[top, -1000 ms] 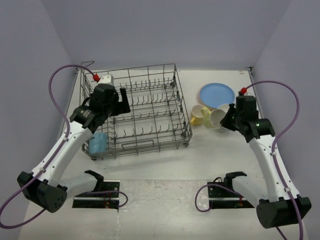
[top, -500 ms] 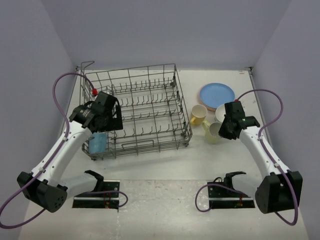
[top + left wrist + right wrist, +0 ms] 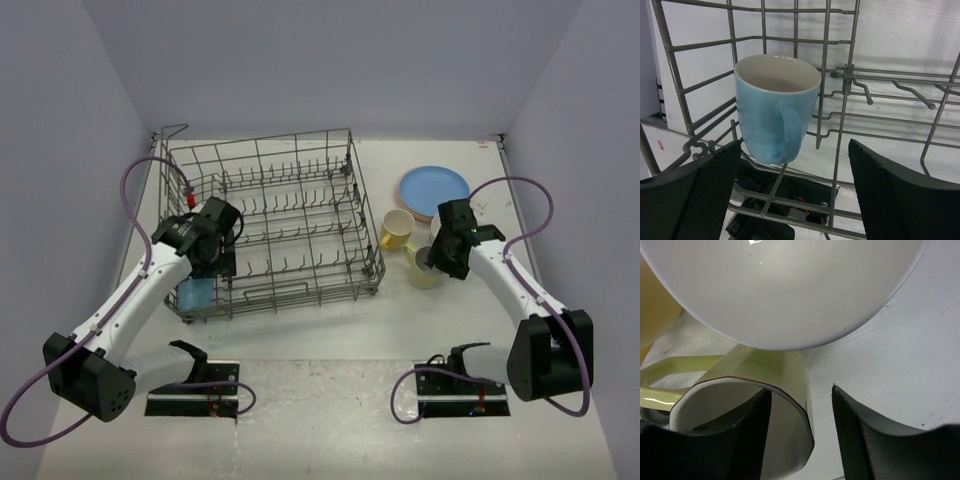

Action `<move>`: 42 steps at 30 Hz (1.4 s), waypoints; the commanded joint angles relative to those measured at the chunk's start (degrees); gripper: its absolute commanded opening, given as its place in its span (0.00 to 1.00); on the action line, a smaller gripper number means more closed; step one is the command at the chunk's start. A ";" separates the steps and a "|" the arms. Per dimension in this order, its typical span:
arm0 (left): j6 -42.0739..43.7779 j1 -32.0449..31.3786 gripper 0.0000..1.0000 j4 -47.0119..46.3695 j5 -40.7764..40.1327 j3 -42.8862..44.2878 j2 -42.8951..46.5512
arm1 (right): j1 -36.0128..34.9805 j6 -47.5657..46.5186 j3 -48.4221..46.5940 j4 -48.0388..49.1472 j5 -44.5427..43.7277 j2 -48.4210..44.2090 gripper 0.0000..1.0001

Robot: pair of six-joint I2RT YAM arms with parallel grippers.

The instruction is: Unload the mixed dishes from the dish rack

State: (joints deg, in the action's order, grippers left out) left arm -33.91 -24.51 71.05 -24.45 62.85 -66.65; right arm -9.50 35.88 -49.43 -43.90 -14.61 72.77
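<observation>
- My left hand [image 3: 208, 252] is over the near-left corner of the dish rack [image 3: 300, 160], still above the wires.
- In the left wrist view its fingers [image 3: 700, 200] are spread wide and hold nothing.
- The light-blue mug [image 3: 776, 115] lies on its side in that corner just ahead of the fingers, with its handle facing the camera. It touches neither finger.
- My right hand [image 3: 437, 262] is down on the bench [image 3: 330, 330], right of the rack, at a pale yellow-green mug [image 3: 425, 275].
- In the right wrist view one finger [image 3: 715, 450] is inside the mug's mouth and the other is outside, so the hand straddles the wall. A gap shows between the wall and the outer finger, so I read no grip.
- A white bowl [image 3: 780, 290] lies just beyond this mug, and a yellow mug [image 3: 396, 230] stands beside it.
- A blue plate [image 3: 435, 186] rests farther back on the bench.
</observation>
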 commanded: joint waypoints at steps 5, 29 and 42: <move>-2.30 -0.01 0.62 -0.73 0.10 -3.79 -0.76 | -0.43 0.95 -1.46 0.66 -0.07 -3.50 0.79; 6.90 -0.27 0.00 -7.57 1.93 11.24 6.09 | -0.43 -3.17 -7.53 5.04 9.85 -17.66 0.92; 26.53 -0.45 0.00 -33.41 47.78 8.97 10.92 | -6.05 -7.49 -19.02 14.81 42.29 -10.05 0.94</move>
State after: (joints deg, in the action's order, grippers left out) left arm -15.57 -24.77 51.99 3.81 73.19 -57.41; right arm -12.67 29.30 -62.37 -33.06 18.33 59.02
